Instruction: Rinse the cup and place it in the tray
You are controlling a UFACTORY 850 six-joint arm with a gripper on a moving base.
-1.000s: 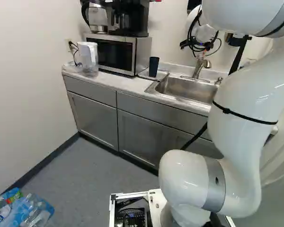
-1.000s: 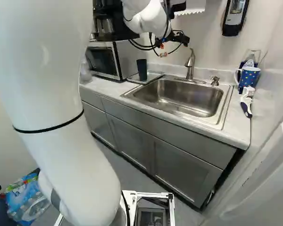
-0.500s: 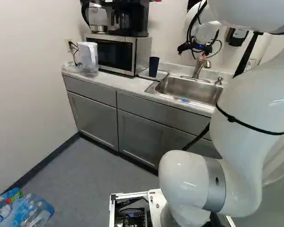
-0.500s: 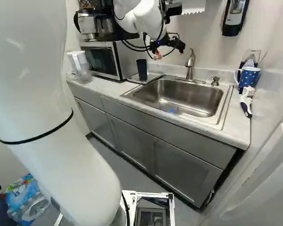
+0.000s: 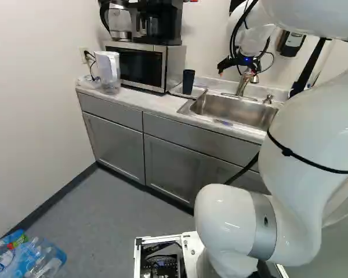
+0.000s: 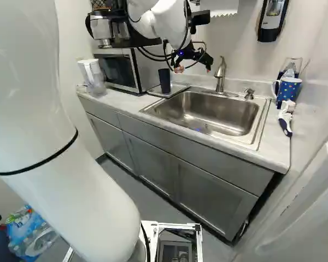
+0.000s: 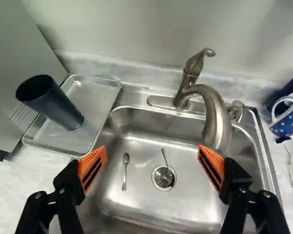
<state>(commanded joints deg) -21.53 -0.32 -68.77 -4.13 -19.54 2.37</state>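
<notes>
My gripper (image 6: 194,68) hangs over the back left of the sink in the right base view. In the wrist view the same gripper (image 7: 151,163) is open, its orange pads wide apart with nothing between them. The dark cup (image 7: 51,102) stands upright on the metal tray (image 7: 95,87), off to one side of the gripper; the right base view shows this cup (image 6: 164,81) too. Ahead of the fingers is the faucet (image 7: 217,114), its spout near one finger. The sink (image 7: 141,202) lies under the gripper.
A spoon (image 7: 125,170) and another utensil (image 7: 164,156) by the drain lie in the sink. The microwave (image 5: 142,63) stands beside the tray, with a pitcher (image 5: 108,72) at its far side. A dotted mug (image 6: 288,90) and a brush (image 6: 285,120) are right of the sink.
My gripper has swung round and come slightly lower, shifting a little left in both base views. The arm's upper links have moved with it. Cup, tray and base stay put.
</notes>
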